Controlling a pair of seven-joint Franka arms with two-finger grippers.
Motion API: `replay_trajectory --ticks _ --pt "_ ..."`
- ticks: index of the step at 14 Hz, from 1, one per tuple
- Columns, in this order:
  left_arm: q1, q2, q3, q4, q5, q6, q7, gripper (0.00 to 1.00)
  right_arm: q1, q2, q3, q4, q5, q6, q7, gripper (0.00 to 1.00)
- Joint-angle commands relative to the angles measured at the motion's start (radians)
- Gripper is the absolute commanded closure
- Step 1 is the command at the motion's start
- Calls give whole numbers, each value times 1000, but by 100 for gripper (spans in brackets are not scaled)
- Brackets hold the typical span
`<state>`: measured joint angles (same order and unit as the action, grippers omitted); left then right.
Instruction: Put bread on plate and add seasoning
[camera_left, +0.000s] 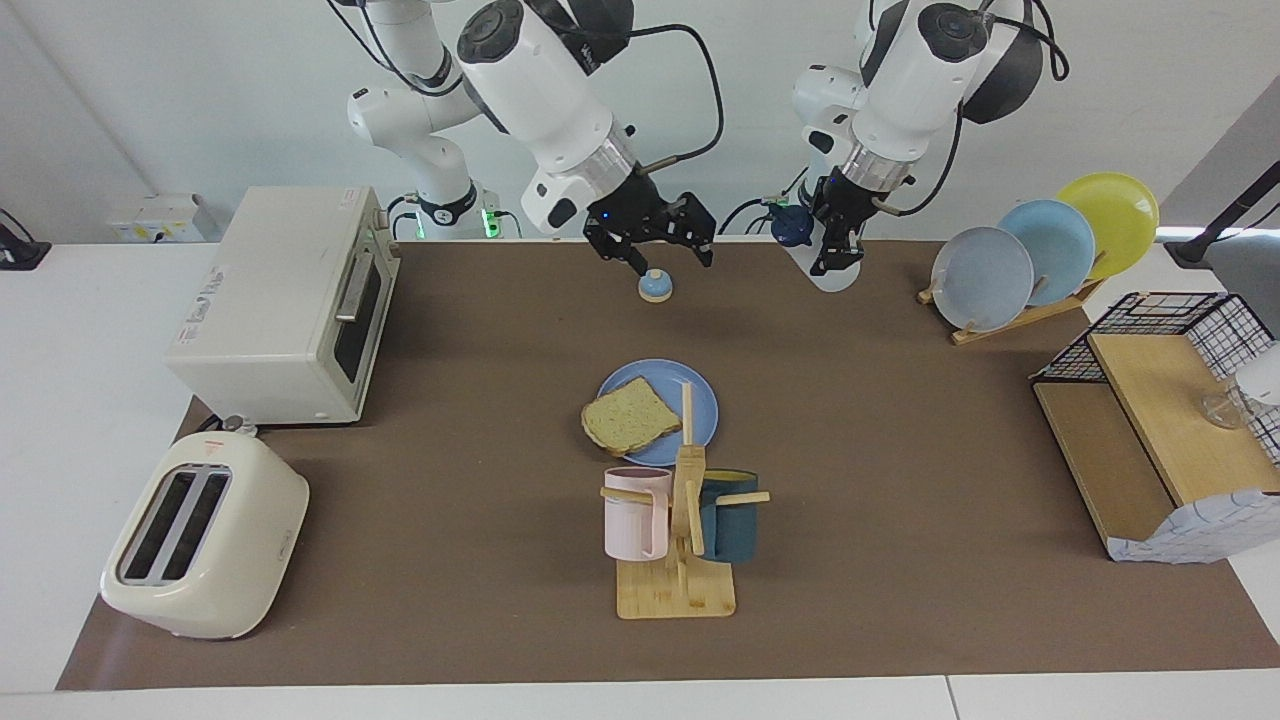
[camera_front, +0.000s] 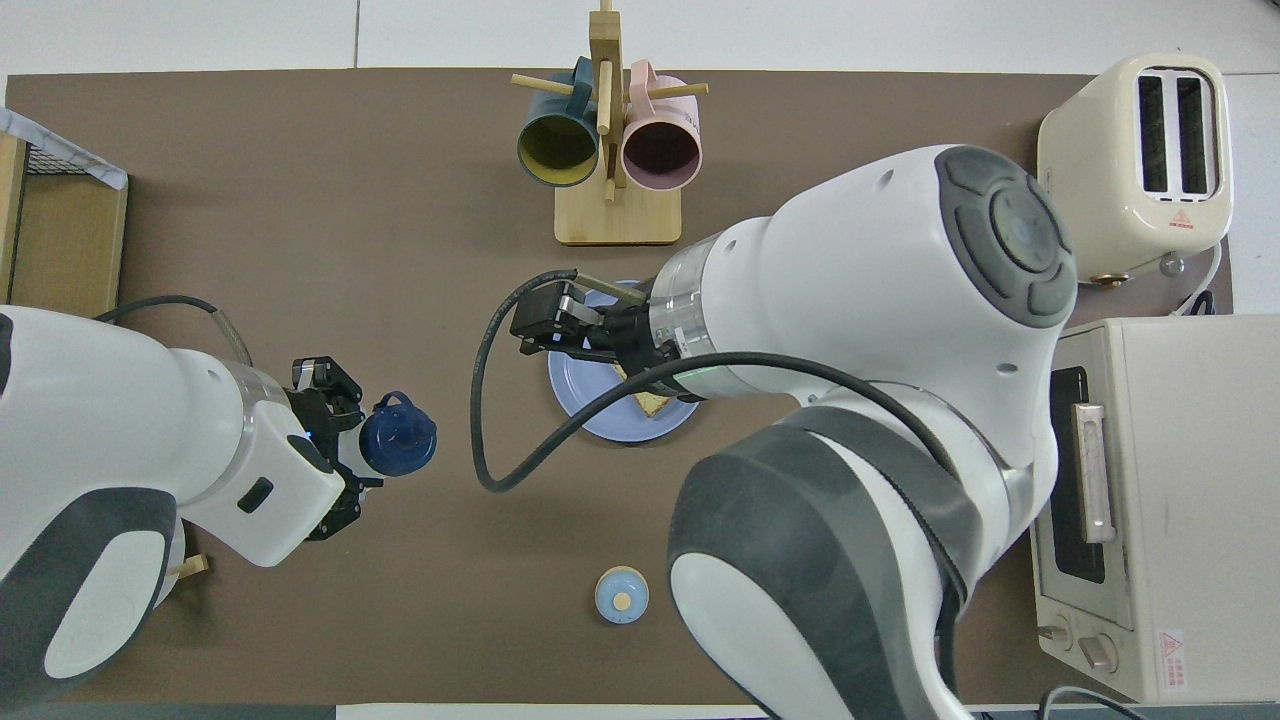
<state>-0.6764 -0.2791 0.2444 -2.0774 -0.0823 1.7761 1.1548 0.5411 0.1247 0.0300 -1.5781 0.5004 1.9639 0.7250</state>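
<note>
The bread (camera_left: 628, 416) lies on the medium-blue plate (camera_left: 700, 400) in the middle of the mat, overhanging its rim toward the right arm's end. In the overhead view the right arm hides most of the plate (camera_front: 585, 405), and only a corner of the bread (camera_front: 655, 402) shows. My right gripper (camera_left: 655, 245) (camera_front: 545, 325) is open and empty, raised over the plate. My left gripper (camera_left: 835, 255) (camera_front: 345, 450) is shut on the seasoning bottle (camera_left: 830, 275), whose navy cap (camera_front: 397, 445) shows. It holds the bottle tilted in the air over the mat's left side.
A small blue bell (camera_left: 655, 287) sits near the robots. A mug tree (camera_left: 680, 520) with two mugs stands just farther than the plate. A toaster oven (camera_left: 290, 300) and toaster (camera_left: 205, 535) stand at the right arm's end. A plate rack (camera_left: 1040, 245) and wire shelf (camera_left: 1160, 430) stand at the left arm's end.
</note>
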Motion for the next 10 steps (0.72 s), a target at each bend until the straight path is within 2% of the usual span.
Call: replay_trajectory --ticks 1,3,8,10 --pt "-15 -34 -10 -38 16 35 -41 100 13 -34 20 -16 12 15 24 16" --pt "-15 -34 -17 -40 16 37 -58 100 69 -34 33 -17 3 58 42 23" --pt "-15 -34 -19 -40 15 40 -70 100 95 -34 36 -16 -13 78 53 32" --pt "-15 -34 -19 -40 15 48 -76 100 108 -34 36 -16 -17 90 59 40"
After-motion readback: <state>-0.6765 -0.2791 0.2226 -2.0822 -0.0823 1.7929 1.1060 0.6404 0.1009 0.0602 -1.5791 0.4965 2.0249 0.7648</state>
